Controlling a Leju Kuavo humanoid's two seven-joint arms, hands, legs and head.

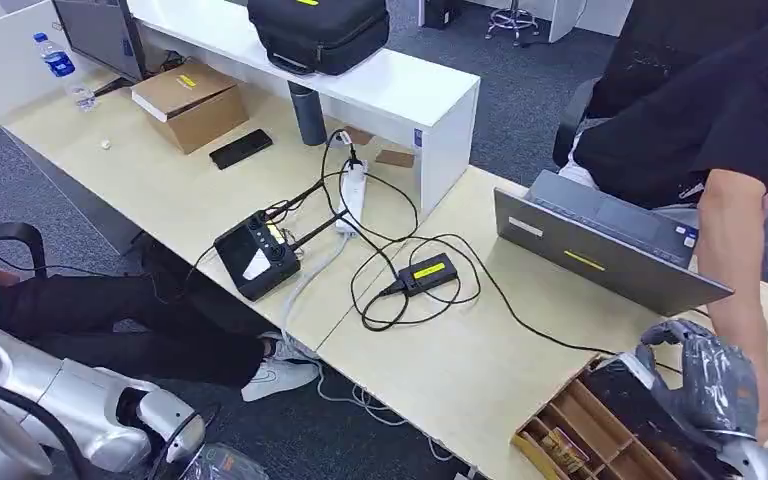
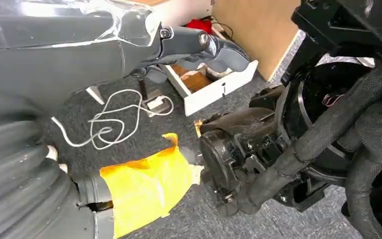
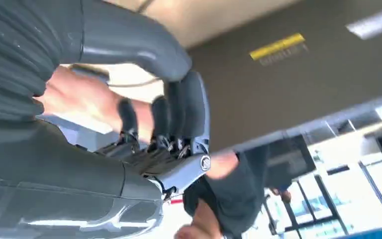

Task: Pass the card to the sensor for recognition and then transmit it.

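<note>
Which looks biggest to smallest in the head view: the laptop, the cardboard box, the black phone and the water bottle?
1. Laptop, though it sits nearer the camera, which flatters it.
2. Cardboard box.
3. Black phone and water bottle look about alike; both lie far back, so I won't rank them.

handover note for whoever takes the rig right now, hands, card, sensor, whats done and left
Right hand: raised over the wooden divided tray at the table's near right corner; a person's arm reaches in beside it. Cannot tell whether it holds a card.
Left hand: hanging low beside the table, above the floor, holding nothing, fingers curled.
Sensor: cannot make it out.
Done: nothing confirmed. Left: get the card, present it to the sensor, pass it on.
</note>
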